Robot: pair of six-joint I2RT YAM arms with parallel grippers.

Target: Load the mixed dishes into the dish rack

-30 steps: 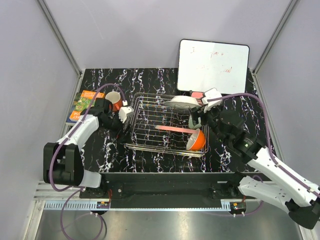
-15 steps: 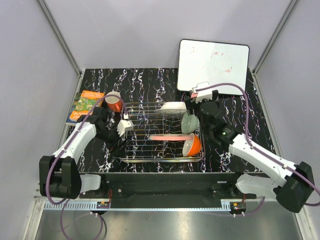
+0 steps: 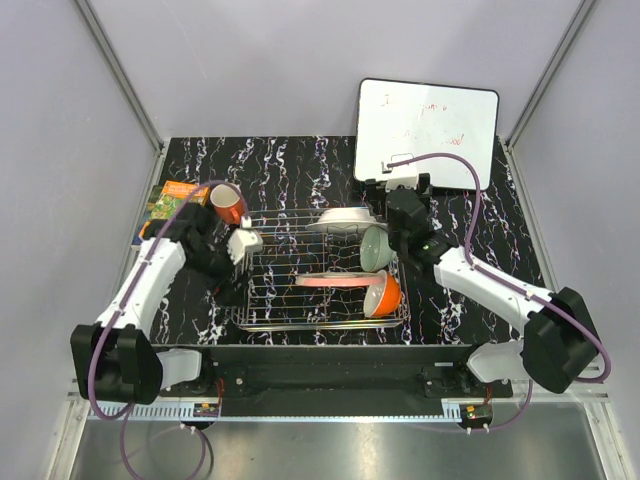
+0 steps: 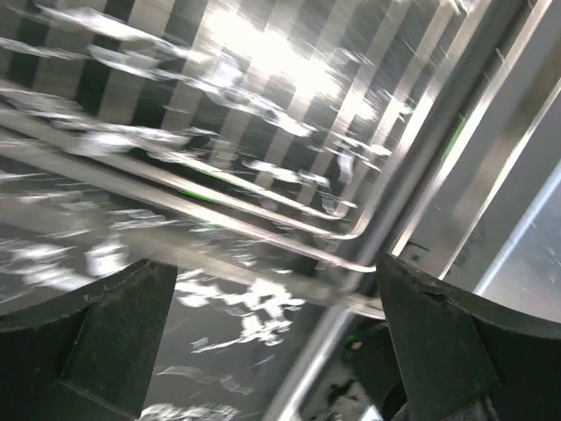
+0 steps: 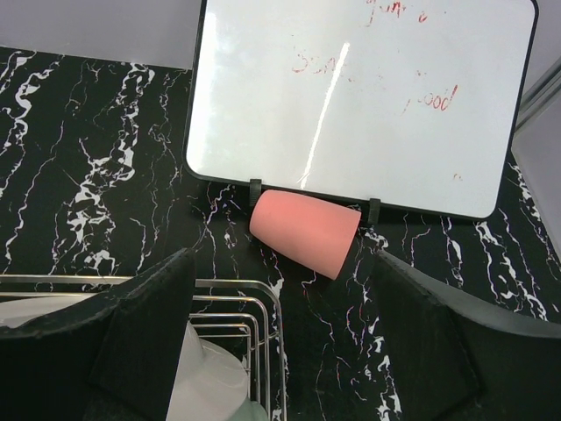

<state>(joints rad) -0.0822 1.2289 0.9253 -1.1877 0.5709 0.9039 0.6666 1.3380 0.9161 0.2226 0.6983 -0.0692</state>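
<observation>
The dish rack (image 3: 262,300) holds a white plate (image 3: 345,215), a pale green bowl (image 3: 375,247), a pink-and-cream plate (image 3: 335,281) and an orange bowl (image 3: 383,294). An orange-red mug (image 3: 226,203) lies on the table off the rack's far left corner. My left gripper (image 3: 243,243) is open at the rack's left rim, and the left wrist view shows rack wire (image 4: 263,219) blurred between the spread fingers of that gripper (image 4: 263,342). My right gripper (image 3: 392,200) is open. The right wrist view shows this gripper (image 5: 289,351) hovering short of a small pink cup (image 5: 305,232) lying on its side.
A whiteboard (image 3: 428,133) leans at the back right, just behind the pink cup. A green-orange book (image 3: 175,197) lies at the table's left edge beside the mug. The rack's far right corner (image 5: 263,294) sits just under my right gripper. Grey walls enclose the table.
My right arm has swung from over the rack toward the whiteboard, its jaws widening. The rack has slid toward the near edge, and my left gripper has moved with its left rim.
</observation>
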